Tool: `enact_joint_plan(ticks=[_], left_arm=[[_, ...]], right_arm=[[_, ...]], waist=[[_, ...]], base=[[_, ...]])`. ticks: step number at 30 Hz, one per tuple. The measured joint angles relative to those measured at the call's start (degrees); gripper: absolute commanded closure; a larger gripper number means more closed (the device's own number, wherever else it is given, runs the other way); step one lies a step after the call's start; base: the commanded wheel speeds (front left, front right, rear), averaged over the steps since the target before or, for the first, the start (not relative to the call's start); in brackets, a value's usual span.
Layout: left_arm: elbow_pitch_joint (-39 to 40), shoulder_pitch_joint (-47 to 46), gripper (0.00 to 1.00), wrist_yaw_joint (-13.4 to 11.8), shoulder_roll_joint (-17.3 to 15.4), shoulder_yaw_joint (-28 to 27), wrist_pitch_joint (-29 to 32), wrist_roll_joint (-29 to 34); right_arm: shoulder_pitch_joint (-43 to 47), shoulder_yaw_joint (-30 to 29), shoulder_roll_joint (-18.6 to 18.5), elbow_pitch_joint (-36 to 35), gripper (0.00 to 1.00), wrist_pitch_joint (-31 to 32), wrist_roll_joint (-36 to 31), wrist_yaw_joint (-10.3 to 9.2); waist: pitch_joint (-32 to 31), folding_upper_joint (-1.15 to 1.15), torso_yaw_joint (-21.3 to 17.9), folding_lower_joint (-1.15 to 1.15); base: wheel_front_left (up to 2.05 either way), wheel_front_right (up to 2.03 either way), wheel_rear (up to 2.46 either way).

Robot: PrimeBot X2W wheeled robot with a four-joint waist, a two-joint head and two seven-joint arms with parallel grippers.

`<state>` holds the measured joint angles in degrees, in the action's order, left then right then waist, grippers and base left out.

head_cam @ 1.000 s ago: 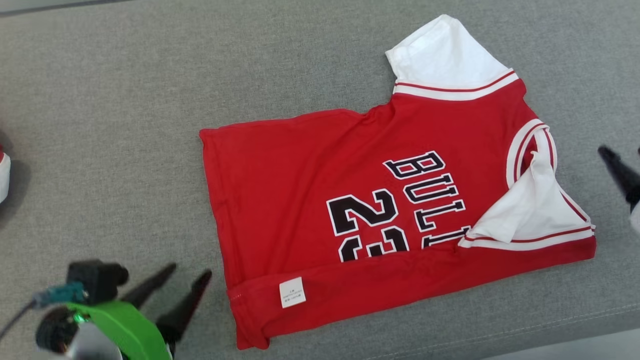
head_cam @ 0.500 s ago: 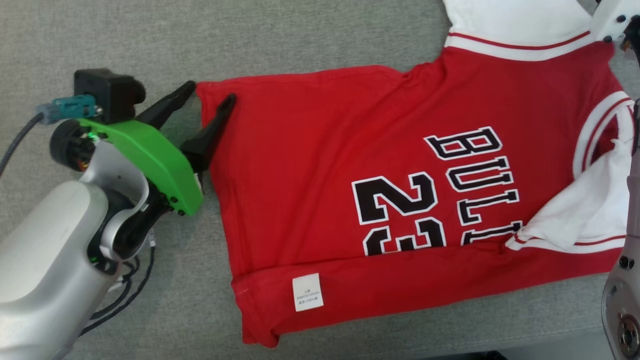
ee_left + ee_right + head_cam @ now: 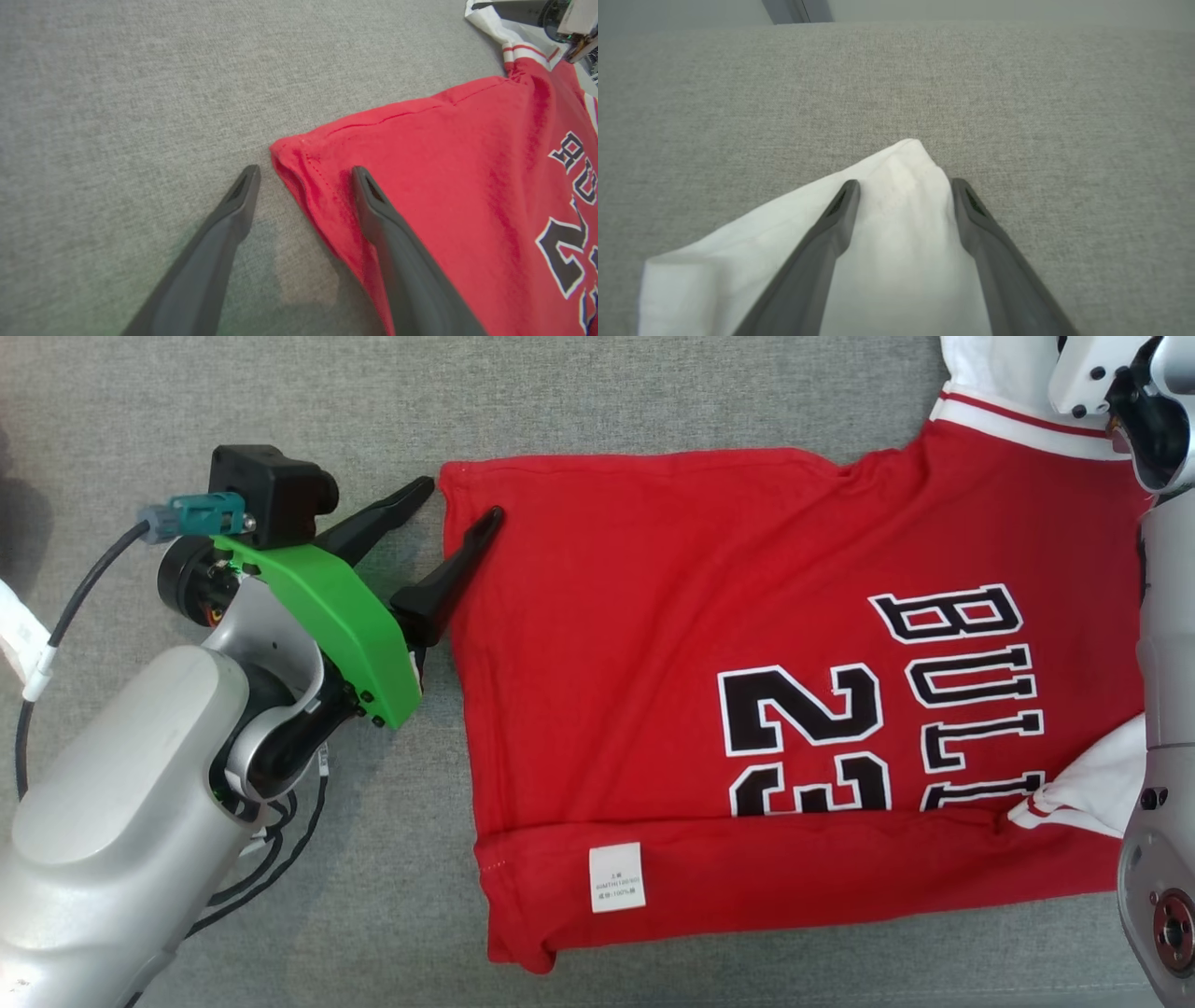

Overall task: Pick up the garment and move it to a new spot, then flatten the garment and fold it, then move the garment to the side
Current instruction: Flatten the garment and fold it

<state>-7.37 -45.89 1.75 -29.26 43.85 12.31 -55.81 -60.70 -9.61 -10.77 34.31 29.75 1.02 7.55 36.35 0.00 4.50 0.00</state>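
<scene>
Since a second ago our left gripper [image 3: 459, 499] has come from the garment's near side up to its far hem corner. The head camera swung too, so the garment's [image 3: 700, 616] slide across the view is our motion, not the cloth's. It lies flat on the grey fabric surface [image 3: 653, 392] with its near long edge already folded over and the care label [image 3: 617, 876] face up on that strip. Left fingers are spread and straddle the hem corner, one over bare surface just off the garment, one over red cloth, nothing pinched. In the right wrist view the right gripper [image 3: 904, 183] is also spread, its fingers bracketing the tip of the garment's far white sleeve [image 3: 896, 224], not closed on it. We read this as two grab points along the far edge, so both ends lift together and that edge folds toward the near strip without skewing. Open surface lies beyond the hem corner and past the sleeve tip. On the garment's near side we see only a narrow strip, so a pull toward us has less margin.
</scene>
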Motion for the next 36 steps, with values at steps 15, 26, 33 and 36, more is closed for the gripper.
enact_joint_plan(ticks=[15,26,33,36], left_arm=[[-2.5,-1.8,1.0,1.4,0.8,-0.8,-2.3,-0.3],[2.0,2.6,1.0,-0.8,-2.2,-4.3,-7.5,-1.0],[8.0,12.6,1.0,-3.8,-3.0,-4.9,-12.2,-2.4],[10.7,17.2,1.0,-5.4,-4.1,-5.2,-14.0,-2.8]], right_arm=[[-1.1,0.3,1.1,2.8,1.0,-11.5,2.4,-0.01],[0.0,0.7,0.7,0.1,1.0,-17.1,10.6,-0.01],[19.9,2.0,-0.2,-13.0,1.0,-17.7,20.2,-0.02],[28.2,1.9,0.1,-18.8,1.0,-16.7,22.8,-0.03]], waist=[[-0.6,0.0,-2.0,0.0],[-4.5,0.0,-3.3,0.0],[-8.8,0.0,-4.9,0.0],[-11.1,0.0,-5.8,0.0]], base=[[0.0,0.0,0.0],[0.0,0.0,0.0],[0.0,0.0,0.0],[0.0,0.0,0.0]])
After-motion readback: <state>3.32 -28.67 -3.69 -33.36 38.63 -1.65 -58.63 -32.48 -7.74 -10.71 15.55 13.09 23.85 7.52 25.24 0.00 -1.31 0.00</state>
